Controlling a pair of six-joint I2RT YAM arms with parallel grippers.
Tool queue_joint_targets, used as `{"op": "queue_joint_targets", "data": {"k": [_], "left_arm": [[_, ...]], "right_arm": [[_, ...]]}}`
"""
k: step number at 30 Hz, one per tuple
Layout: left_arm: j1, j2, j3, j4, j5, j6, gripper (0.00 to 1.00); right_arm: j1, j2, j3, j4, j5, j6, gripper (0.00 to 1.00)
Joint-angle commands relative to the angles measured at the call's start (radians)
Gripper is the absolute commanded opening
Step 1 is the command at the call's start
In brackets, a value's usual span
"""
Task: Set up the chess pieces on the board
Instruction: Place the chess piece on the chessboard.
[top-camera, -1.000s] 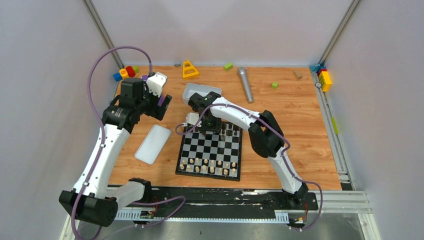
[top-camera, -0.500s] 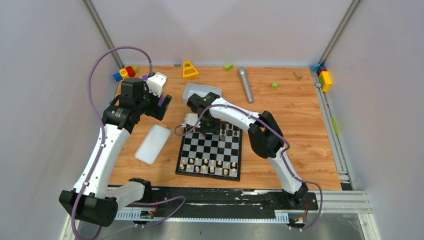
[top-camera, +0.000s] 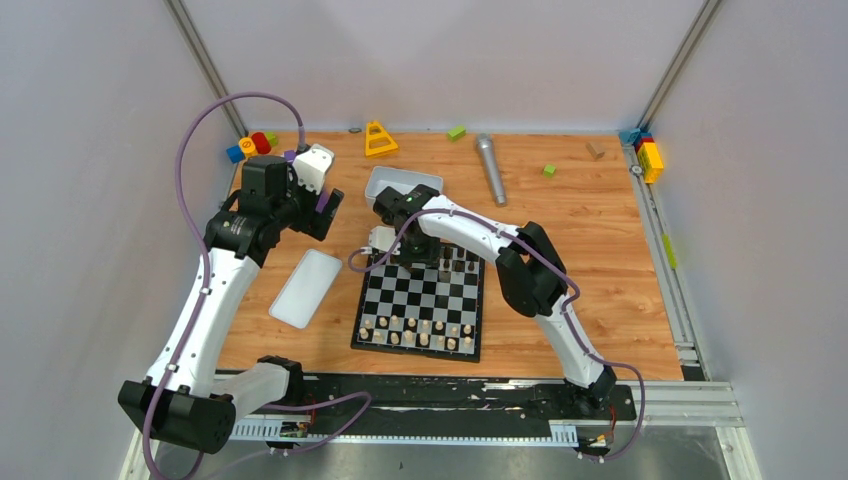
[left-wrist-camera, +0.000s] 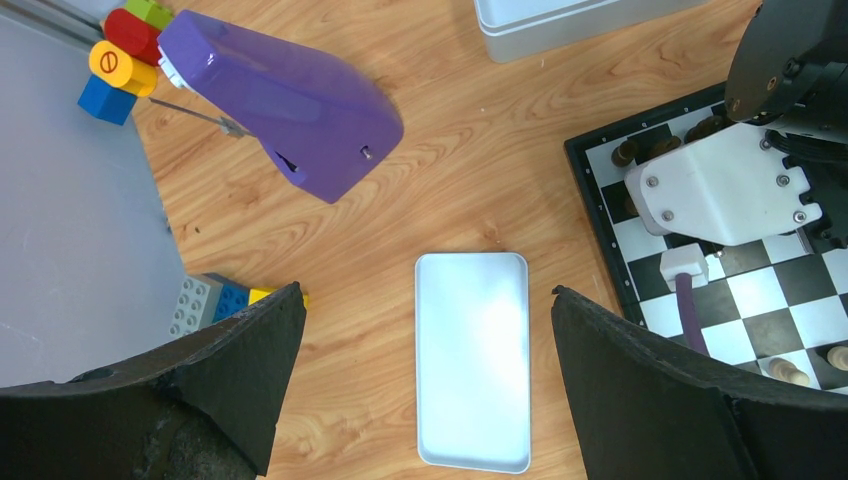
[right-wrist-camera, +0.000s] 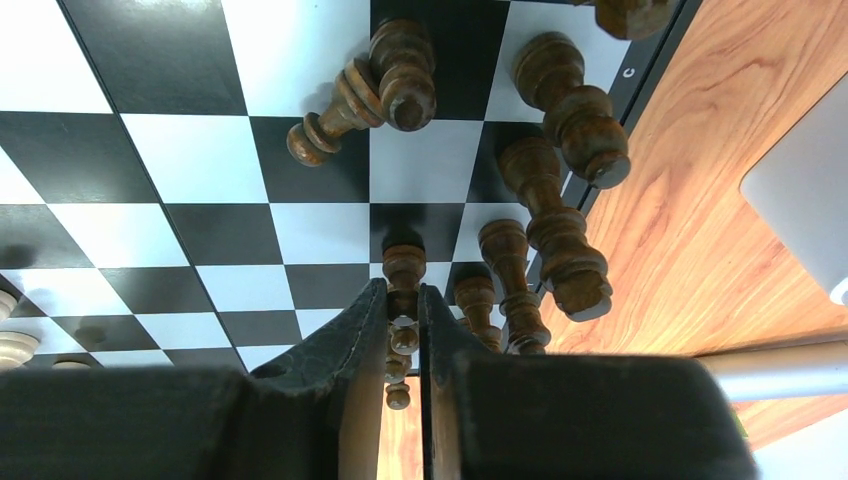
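Note:
The checkered board (top-camera: 420, 300) lies at the table's middle. Pale chess pieces (top-camera: 420, 330) stand in rows along its near edge. Dark brown pieces (top-camera: 458, 266) crowd its far edge. My right gripper (top-camera: 420, 255) is low over that far edge, shut on a dark brown piece (right-wrist-camera: 403, 268) that stands on the board (right-wrist-camera: 180, 160). Several dark pieces (right-wrist-camera: 560, 90) stand beside it and one lies tipped over (right-wrist-camera: 335, 115). My left gripper (top-camera: 325, 205) is open and empty, high above the white lid (left-wrist-camera: 472, 370), left of the board (left-wrist-camera: 775, 330).
A white tray (top-camera: 395, 183) sits just behind the board. The white lid (top-camera: 306, 287) lies left of it. A purple plastic object (left-wrist-camera: 290, 100) and coloured blocks (left-wrist-camera: 125, 50) are at the far left. A grey cylinder (top-camera: 489, 168), yellow triangle (top-camera: 379, 139) and small blocks lie farther back.
My right gripper has shifted very slightly to the left over the board's far edge. The left arm has not moved.

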Motion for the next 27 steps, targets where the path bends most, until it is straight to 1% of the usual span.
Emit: {"op": "queue_joint_targets", "data": {"k": [1, 8, 19, 24, 27], "left_arm": [[0.006, -0.019, -0.005, 0.036, 0.0, -0.008, 1.0], [0.006, -0.02, -0.004, 0.034, 0.001, -0.009, 1.0], [0.006, -0.022, -0.005, 0.032, -0.001, -0.009, 1.0], [0.006, -0.022, -0.007, 0.033, -0.002, -0.01, 1.0], [0.007, -0.022, -0.007, 0.033, -0.001, -0.008, 1.0]], "right_arm": [[0.004, 0.014, 0.047, -0.007, 0.01, 0.008, 0.11], [0.004, 0.02, 0.064, -0.01, -0.001, 0.011, 0.08], [0.004, 0.036, 0.077, -0.014, -0.023, 0.016, 0.08], [0.005, 0.044, 0.085, -0.014, -0.024, 0.016, 0.11], [0.005, 0.04, 0.086, -0.014, -0.025, 0.017, 0.16]]}}
